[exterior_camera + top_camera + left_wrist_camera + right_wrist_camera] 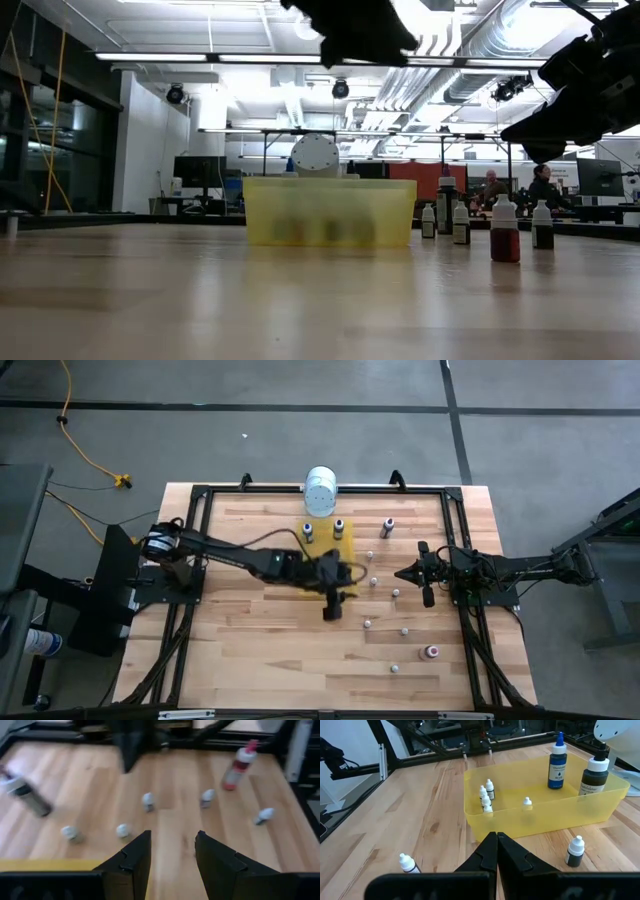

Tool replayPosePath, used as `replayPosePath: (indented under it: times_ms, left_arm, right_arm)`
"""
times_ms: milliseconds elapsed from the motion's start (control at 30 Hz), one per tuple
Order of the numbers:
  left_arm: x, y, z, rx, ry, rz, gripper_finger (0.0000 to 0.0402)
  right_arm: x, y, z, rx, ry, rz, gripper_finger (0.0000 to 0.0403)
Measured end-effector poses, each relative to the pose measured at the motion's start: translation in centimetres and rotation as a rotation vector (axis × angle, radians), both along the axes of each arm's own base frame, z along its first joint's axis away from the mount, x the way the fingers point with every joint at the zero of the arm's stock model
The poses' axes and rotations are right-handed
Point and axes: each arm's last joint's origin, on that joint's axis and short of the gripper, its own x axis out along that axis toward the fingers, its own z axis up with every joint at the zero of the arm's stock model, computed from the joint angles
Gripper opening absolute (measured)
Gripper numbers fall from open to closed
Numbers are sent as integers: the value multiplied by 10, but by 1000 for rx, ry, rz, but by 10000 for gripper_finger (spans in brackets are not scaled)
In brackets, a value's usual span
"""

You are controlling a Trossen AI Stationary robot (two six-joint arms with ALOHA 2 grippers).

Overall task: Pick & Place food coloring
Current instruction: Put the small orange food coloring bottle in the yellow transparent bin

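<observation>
**Entry: food coloring, pick and place.**

**Risks.**
- The left gripper (333, 603) hangs over the table at the tray's (345, 548) near edge, its jaws part open with nothing between them. The loose bottles (148, 801) ahead of it are tiny and round-capped. A descent slightly off centre would likely tip or roll one away rather than seat it between the fingers.
- Several bottles stand close together. Closing on one may knock its neighbour.
- The left arm lies across the tray, so a low sweep could nudge the tray or the bottles standing in it.
- The right gripper (424, 575) waits near the loose bottles by the right rail, jaws pressed shut and empty. Both arms working that patch could meet.

**Item description.**
- Small bottles with whitish caps and mostly dark bodies.
- One red-bodied bottle (505, 231) stands taller than its neighbours.
- It stands near the right rail.

**Location.**
- Partly sorted.
- In the tray: a blue bottle (557, 762), a dark bottle (594, 776), and a few tiny ones (486, 797) standing on the floor.
- The rest are scattered upright on the wood between the tray and the right rail.

**Nearby.** A white container (321, 489) stands behind the tray.
</observation>
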Motion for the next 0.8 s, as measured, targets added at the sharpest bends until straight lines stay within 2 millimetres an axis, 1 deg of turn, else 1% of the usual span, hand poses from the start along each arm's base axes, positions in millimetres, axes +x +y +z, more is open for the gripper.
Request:
replayPosePath:
  times_ms: [100, 200, 267, 367, 500, 633, 800]
  left_arm:
    - [1, -16, -10, 53, 28, -74, 143]
    - [0, -28, -15, 110, 39, -150, 143]
    - [5, -37, -21, 137, 24, -217, 143]
    - [7, -46, -35, 163, 62, -276, 143]
    - [13, -51, -48, 137, 69, -311, 143]
    - [22, -52, -71, 134, 102, -284, 143]
    - [35, -51, -84, 124, 43, -269, 143]
  right_arm:
    - [0, 0, 0, 0, 0, 0, 0]
    - [0, 0, 0, 0, 1, 0, 0]
    - [0, 0, 0, 0, 1, 1, 0]
    - [0, 0, 0, 0, 4, 1, 0]
    - [0, 0, 0, 0, 4, 1, 0]
    - [0, 0, 0, 0, 3, 1, 0]
    - [0, 0, 0, 0, 3, 1, 0]
